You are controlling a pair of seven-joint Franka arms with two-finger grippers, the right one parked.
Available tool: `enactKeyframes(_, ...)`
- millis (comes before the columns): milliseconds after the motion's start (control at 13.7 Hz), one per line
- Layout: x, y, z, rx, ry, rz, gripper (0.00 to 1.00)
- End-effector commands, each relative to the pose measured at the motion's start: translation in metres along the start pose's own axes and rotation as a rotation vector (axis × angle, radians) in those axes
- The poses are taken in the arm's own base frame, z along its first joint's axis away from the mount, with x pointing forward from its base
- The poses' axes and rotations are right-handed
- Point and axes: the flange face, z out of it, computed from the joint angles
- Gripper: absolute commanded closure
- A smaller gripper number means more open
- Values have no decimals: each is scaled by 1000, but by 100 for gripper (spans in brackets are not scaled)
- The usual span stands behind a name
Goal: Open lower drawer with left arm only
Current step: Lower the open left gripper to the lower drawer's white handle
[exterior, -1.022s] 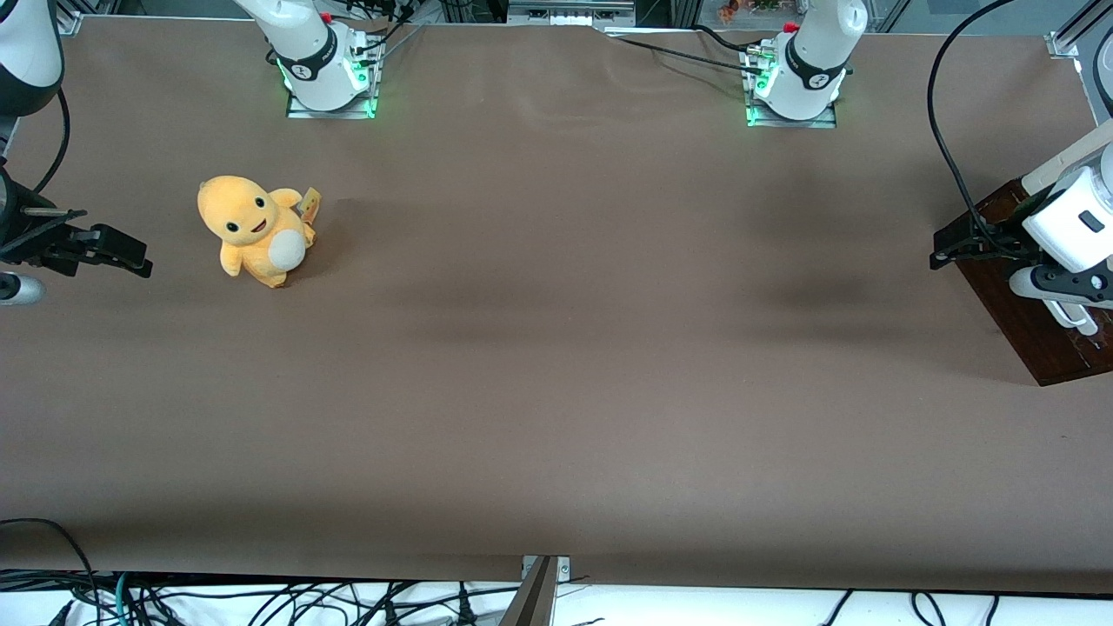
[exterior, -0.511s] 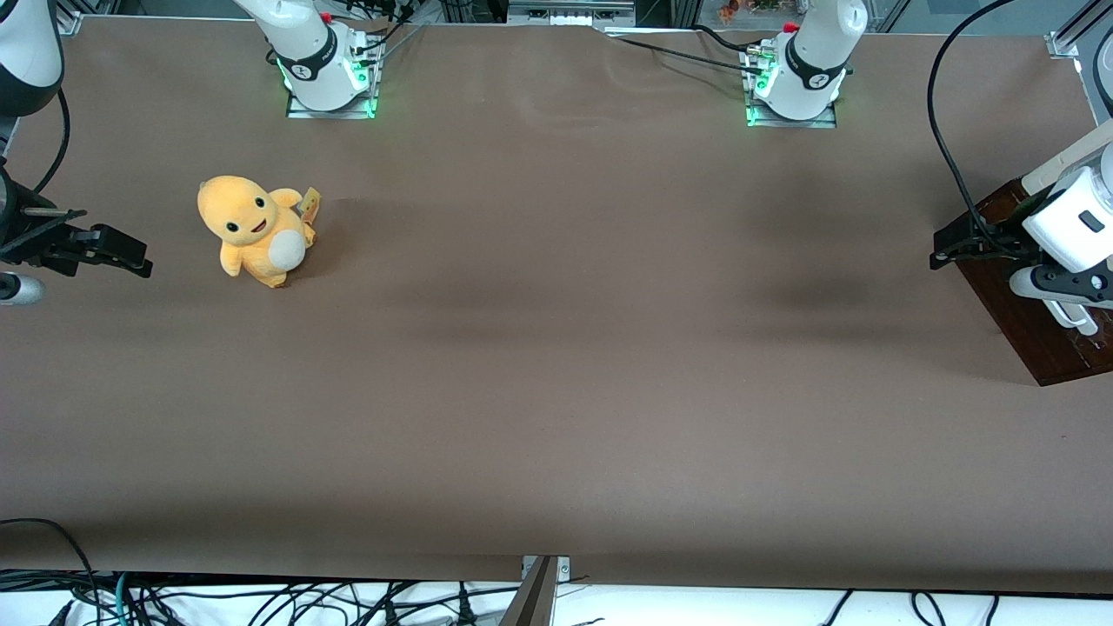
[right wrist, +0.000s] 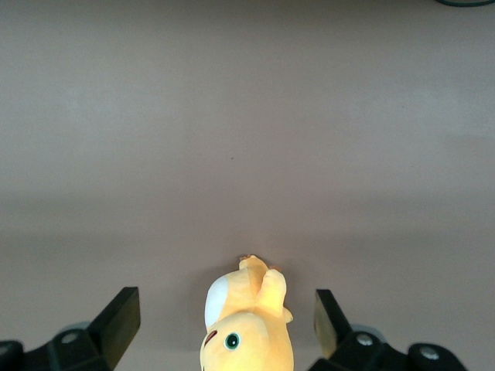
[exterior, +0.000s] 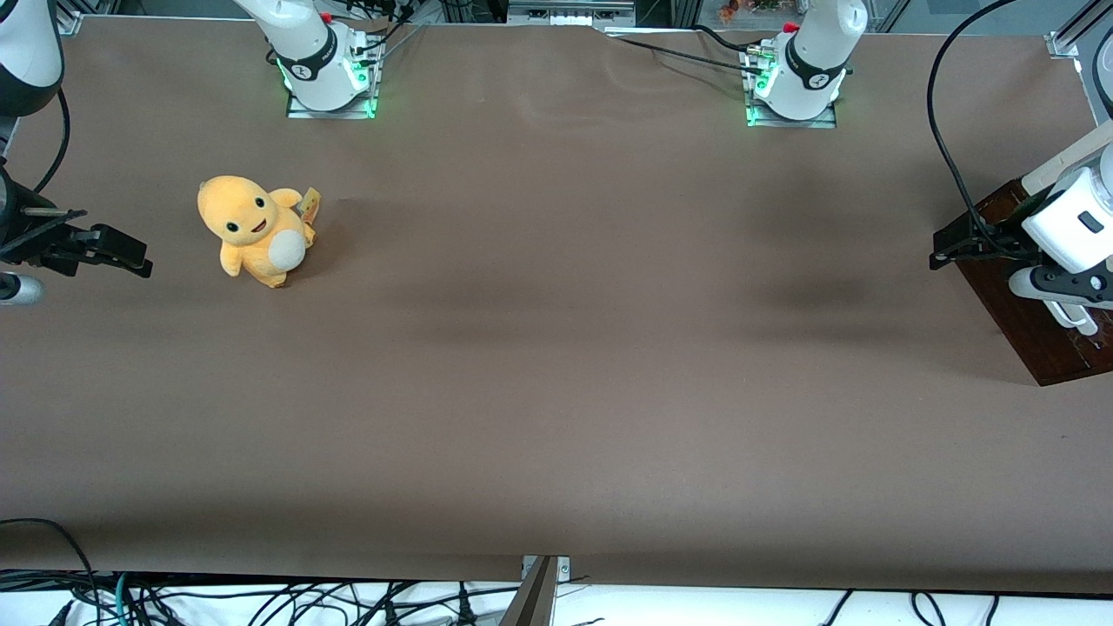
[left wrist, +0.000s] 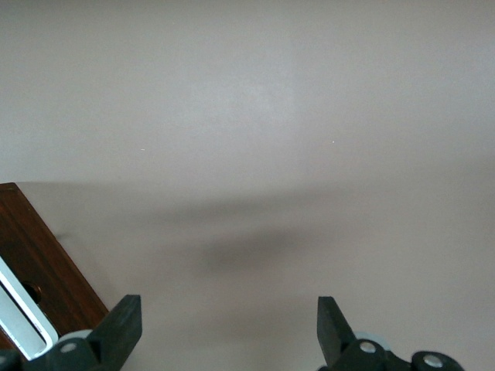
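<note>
A: Where is the gripper (left wrist: 227,334) sitting?

B: High over the brown table (exterior: 556,348), its fingers (left wrist: 124,328) spread wide and gripping nothing. The left arm (exterior: 1074,222) is reaching out above the cabinet (exterior: 1035,322).

A: And the drawer (left wrist: 35,282)?

B: At the working arm's end of the table, just beside the gripper; it is probably lying shut, though only a dark corner and its pale handle (left wrist: 23,313) are showing.
</note>
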Motion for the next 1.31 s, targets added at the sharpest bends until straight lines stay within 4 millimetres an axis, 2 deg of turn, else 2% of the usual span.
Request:
enactKeyframes(0, 4, 1, -2, 13, -3, 3, 0)
enactKeyframes(73, 5, 1, 0, 12, -8, 3, 0)
enactKeyframes(219, 21, 0, 43, 6, -81, 6, 0)
enactKeyframes(365, 24, 9, 54, 40, -112, 27, 0)
enactKeyframes(438, 26, 10, 70, 73, -165, 37, 0)
enactKeyframes(511, 27, 9, 89, 129, -227, 30, 0)
enactKeyframes(730, 34, -17, 152, 366, -380, -61, 0)
enactKeyframes(949, 36, -42, 207, 624, -485, -155, 0)
enactKeyframes(1241, 35, -52, 279, 935, -571, -251, 0)
